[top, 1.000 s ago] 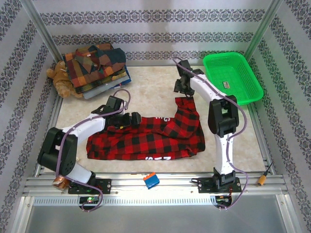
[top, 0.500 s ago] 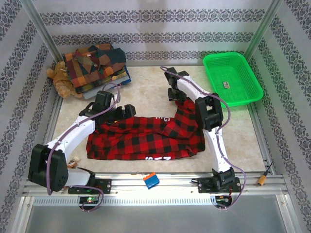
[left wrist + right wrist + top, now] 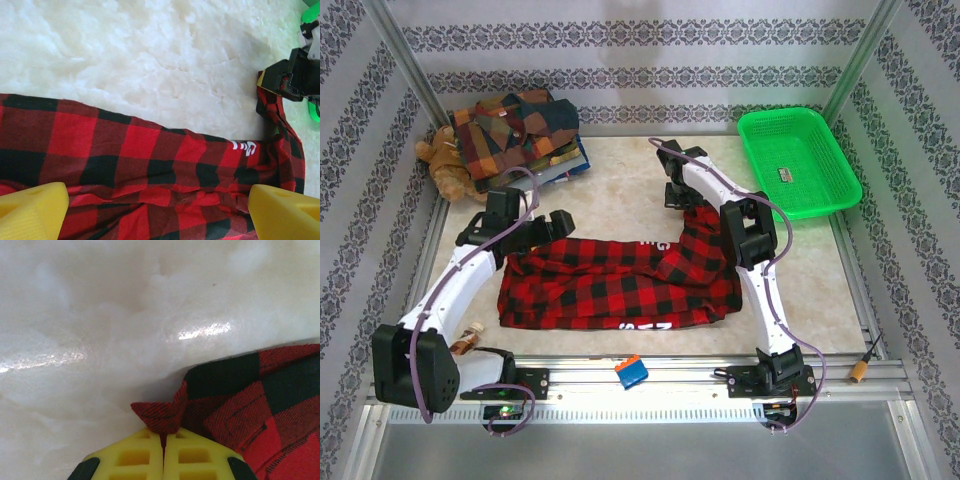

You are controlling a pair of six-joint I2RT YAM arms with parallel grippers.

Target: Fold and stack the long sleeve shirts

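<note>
Pinching the red-and-black shirt, right gripper clamped — left gripper spread wide — basket, teddy bear apart

A cream marbled desk stands enclosed by walls papered in grey-and-white ornamental bands. Silver metal posts rise at the back corners. An aluminium rail edges the front.

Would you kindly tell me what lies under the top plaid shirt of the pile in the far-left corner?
Edges of more folded shirts stick out beneath the top shirt on its right side. How many there are cannot be told, since it covers most of them.
</note>
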